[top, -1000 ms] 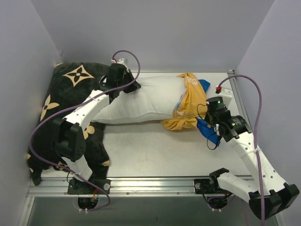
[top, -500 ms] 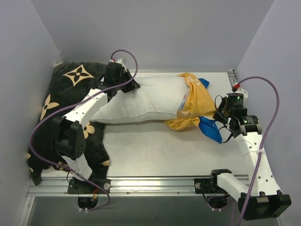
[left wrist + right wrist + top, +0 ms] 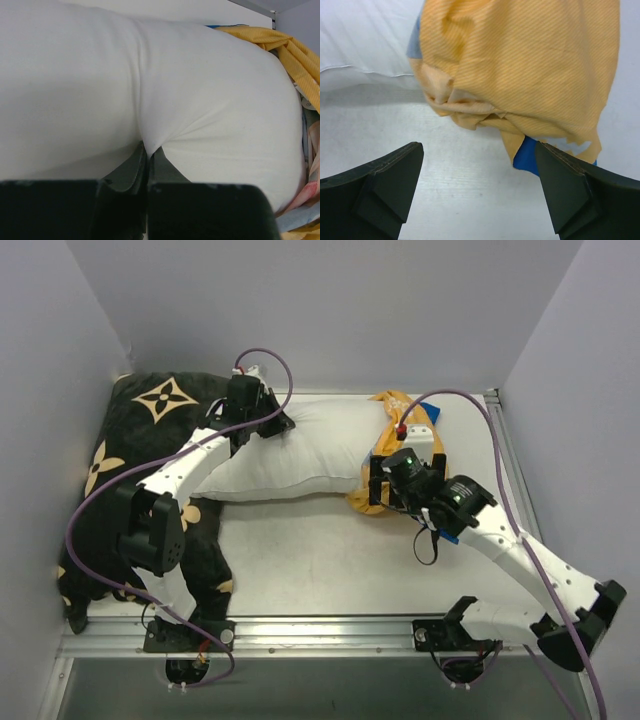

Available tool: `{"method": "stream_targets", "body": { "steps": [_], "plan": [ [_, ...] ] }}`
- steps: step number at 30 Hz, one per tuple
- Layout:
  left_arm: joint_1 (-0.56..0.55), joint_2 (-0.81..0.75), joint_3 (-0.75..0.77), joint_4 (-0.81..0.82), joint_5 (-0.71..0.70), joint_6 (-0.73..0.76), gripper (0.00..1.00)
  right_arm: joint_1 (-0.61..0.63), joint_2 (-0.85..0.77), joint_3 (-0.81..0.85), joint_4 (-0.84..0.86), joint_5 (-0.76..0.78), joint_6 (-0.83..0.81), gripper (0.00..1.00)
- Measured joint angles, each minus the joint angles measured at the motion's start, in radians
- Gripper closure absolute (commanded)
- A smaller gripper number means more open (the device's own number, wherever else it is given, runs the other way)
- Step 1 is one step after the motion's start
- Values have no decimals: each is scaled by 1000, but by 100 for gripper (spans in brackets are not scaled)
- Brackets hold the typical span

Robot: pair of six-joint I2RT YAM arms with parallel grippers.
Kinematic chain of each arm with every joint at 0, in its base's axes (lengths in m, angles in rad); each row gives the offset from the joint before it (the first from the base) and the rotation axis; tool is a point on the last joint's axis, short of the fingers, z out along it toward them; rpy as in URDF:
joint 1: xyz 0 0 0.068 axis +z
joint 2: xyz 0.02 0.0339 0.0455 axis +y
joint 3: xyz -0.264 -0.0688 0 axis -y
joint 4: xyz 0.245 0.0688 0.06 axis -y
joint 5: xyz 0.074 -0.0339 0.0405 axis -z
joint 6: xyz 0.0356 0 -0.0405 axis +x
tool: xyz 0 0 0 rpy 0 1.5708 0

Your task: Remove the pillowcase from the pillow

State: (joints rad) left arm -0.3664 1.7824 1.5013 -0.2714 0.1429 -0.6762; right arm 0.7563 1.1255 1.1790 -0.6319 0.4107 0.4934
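The white pillow (image 3: pixel 310 445) lies across the back of the table. My left gripper (image 3: pixel 284 424) is shut on the middle of its top face; in the left wrist view the white pillow (image 3: pixel 150 85) is pinched into the closed jaws of that gripper (image 3: pixel 148 152). The pillowcase (image 3: pixel 392 410) is bunched, orange-yellow side out, round the pillow's right end, and a blue edge (image 3: pixel 448 536) shows under my right arm. My right gripper (image 3: pixel 479 152) stands open well above the table with nothing between its fingers, short of the orange pillowcase (image 3: pixel 530 65). In the top view that gripper (image 3: pixel 377 483) is at the bundle's near edge.
A black cushion with tan flowers (image 3: pixel 150 430) fills the left side, partly under my left arm. Grey walls close in at the back and both sides. A metal rail (image 3: pixel 330 630) runs along the near edge of the white table (image 3: pixel 300 560).
My right gripper has let go of the pillowcase, opened wide and swung left from the right side to the bundle's near edge. The left gripper has held still.
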Motion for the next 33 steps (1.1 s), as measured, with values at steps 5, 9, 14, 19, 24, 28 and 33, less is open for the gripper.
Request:
{"method": "stream_targets", "body": {
  "steps": [5,9,14,19,24,28,33],
  "plan": [
    [0,0,-2,4,-1,0,100,-11,137,0,-1,122,31,0],
    [0,0,-3,6,-1,0,100,-37,197,0,40,127,34,11],
    [0,0,-3,10,0,1,100,-57,199,-4,79,114,31,79],
    [1,0,-4,17,27,-1,100,-187,118,-129,151,23,53,100],
    [26,0,-16,41,94,-21,100,-477,-57,-229,182,-145,51,100],
    [66,0,-16,39,124,-27,100,-686,-178,-234,148,-179,33,100],
    [95,0,-16,16,156,-27,100,-802,-214,-137,72,-199,26,100]
  ]
}}
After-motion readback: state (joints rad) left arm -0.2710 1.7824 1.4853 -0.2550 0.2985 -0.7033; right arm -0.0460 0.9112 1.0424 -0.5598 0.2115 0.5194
